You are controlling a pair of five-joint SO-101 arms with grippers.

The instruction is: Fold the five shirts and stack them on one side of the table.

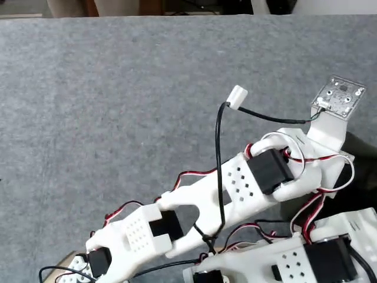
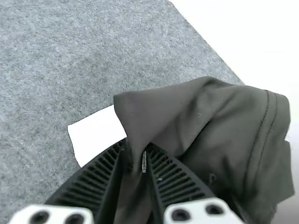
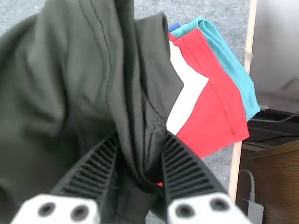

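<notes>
A dark olive shirt (image 2: 210, 126) hangs bunched over the table's corner. My left gripper (image 2: 142, 156) is shut on a fold of it. My right gripper (image 3: 140, 140) is shut on another bunched part of the same dark shirt (image 3: 70, 79). Just beyond it lies a stack of folded shirts: red (image 3: 215, 112), white (image 3: 187, 93), teal (image 3: 229, 60) and a sliver of blue (image 3: 174, 26). A white piece of cloth (image 2: 93, 135) lies flat under the dark shirt. In the high view both white arms reach to the right edge, where a dark patch of shirt (image 1: 364, 154) shows.
Grey felt covers the table (image 1: 118, 118), with wide free room on its left and middle. The table's edge (image 3: 240, 154) runs right beside the stack, with wooden furniture and cables beyond it. A loose white connector (image 1: 237, 97) on a black cable sticks up over one arm.
</notes>
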